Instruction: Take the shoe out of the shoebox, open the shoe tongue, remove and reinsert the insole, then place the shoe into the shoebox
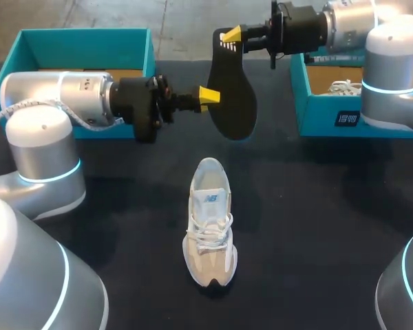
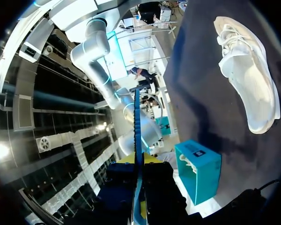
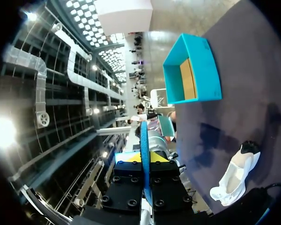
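Clamped on the black insole (image 1: 233, 96), which is held in the air, are both tools: the left gripper (image 1: 208, 98) at its 9 o'clock edge, the right gripper (image 1: 233, 36) at its 12 o'clock end. From either wrist the insole is seen only edge-on. At 6 o'clock of it, the white sneaker (image 1: 210, 223) stands upright on the dark table (image 1: 316, 206). At 10 o'clock a teal shoebox (image 1: 82, 34) is partly hidden by the left arm (image 1: 62, 103); a brown base is seen inside. At 2 o'clock a second teal shoebox (image 1: 323, 117), cut off by the right arm (image 1: 392, 75), holds a small bundle of white cord.
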You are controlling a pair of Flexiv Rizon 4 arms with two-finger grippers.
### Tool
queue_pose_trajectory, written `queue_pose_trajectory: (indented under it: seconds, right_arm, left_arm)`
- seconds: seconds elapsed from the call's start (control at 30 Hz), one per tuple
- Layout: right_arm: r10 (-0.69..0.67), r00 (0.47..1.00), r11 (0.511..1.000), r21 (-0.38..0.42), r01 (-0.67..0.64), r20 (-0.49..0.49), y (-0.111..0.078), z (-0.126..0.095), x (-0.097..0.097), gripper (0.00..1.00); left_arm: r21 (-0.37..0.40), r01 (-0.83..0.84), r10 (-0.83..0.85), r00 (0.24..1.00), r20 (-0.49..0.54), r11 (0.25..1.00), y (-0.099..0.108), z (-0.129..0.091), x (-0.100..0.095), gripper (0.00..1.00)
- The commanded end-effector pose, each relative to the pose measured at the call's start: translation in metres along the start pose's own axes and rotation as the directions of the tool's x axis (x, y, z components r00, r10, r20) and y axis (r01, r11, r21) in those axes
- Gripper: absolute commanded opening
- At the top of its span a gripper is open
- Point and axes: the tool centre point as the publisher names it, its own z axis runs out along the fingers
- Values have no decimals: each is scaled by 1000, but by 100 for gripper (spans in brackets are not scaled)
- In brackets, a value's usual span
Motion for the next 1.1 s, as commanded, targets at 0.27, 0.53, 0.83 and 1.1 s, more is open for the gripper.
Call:
queue_pose_trajectory:
  seconds: [0.27, 0.53, 0.83, 1.1]
  right_arm:
    - [0, 1000, 1000, -3, 0, 1, 0, 1, 0, 0]
    - [0, 1000, 1000, -3, 0, 1, 0, 1, 0, 0]
    - [6, 1000, 1000, -15, -6, -8, 0, -2, 2, 100]
    - [14, 1000, 999, -35, -13, 22, -1, -14, 11, 100]
  left_arm:
    - [5, -1, 1, 1000, -9, 1000, -2, 1, 5, 0]
    - [4, -6, 6, 1000, -3, 1000, 2, 4, 4, 0]
    - [6, -16, 16, 1000, 4, 1000, 6, 7, 3, 0]
    - [4, -22, 22, 1000, 2, 1000, 11, 1, 4, 0]
